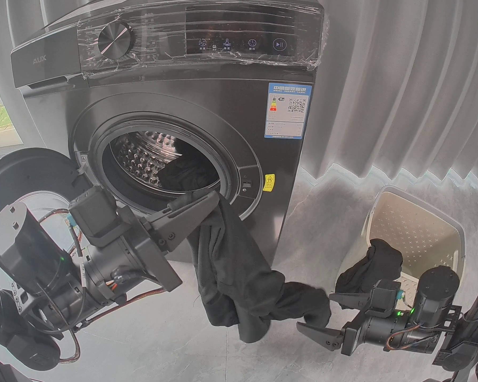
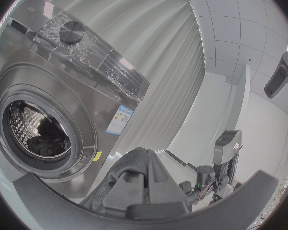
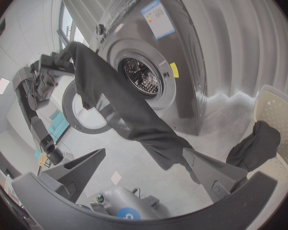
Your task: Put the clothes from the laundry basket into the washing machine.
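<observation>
Feeding the dark garment (image 1: pixel 233 277) pinched in your left gripper (image 1: pixel 207 200), go deep past the drum mouth (image 1: pixel 138 157) so the tail hanging below it follows; your right gripper (image 1: pixel 318 311) is wide open, empty.

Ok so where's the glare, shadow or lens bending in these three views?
Head view: glare streaks on the plastic film over the washing machine panel; drum partly in shadow. Left wrist view: fisheye bends the curtain, corners go black. Right wrist view: same bending, machine leans; bright window behind the dark garment.
</observation>
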You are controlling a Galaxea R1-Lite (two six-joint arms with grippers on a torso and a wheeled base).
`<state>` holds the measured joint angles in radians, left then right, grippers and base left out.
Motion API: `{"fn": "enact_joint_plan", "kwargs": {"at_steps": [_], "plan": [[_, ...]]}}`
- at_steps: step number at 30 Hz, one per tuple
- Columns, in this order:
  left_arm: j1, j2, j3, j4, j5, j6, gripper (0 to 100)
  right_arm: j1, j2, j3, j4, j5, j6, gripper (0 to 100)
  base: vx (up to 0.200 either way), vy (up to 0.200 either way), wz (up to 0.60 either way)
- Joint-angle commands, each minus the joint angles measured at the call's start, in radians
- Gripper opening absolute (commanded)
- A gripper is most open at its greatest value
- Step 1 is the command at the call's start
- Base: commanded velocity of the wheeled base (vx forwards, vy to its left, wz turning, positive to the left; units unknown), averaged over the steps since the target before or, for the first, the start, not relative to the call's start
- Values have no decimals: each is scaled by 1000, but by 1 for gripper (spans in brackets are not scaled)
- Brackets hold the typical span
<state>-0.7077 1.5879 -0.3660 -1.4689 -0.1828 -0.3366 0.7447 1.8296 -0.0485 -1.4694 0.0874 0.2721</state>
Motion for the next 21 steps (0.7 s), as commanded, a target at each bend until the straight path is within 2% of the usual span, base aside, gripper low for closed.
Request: {"fn": "enact_joint_plan", "kwargs": {"at_steps": [1, 7, 13, 21], "plan": [[4, -5, -13, -22, 0, 1, 0, -7, 93, 49, -5, -3, -2, 100, 0, 0, 0], [5, -5, -14, -53, 0, 1, 0, -27, 114, 49, -14, 0, -2, 100, 0, 0, 0], [5, -5, -14, -56, 0, 1, 0, -25, 117, 47, -77, 2, -24, 100, 0, 0, 0], [5, -5, -28, -60, 3, 1, 0, -24, 114, -5, -78, 3, -22, 100, 0, 0, 0]]}}
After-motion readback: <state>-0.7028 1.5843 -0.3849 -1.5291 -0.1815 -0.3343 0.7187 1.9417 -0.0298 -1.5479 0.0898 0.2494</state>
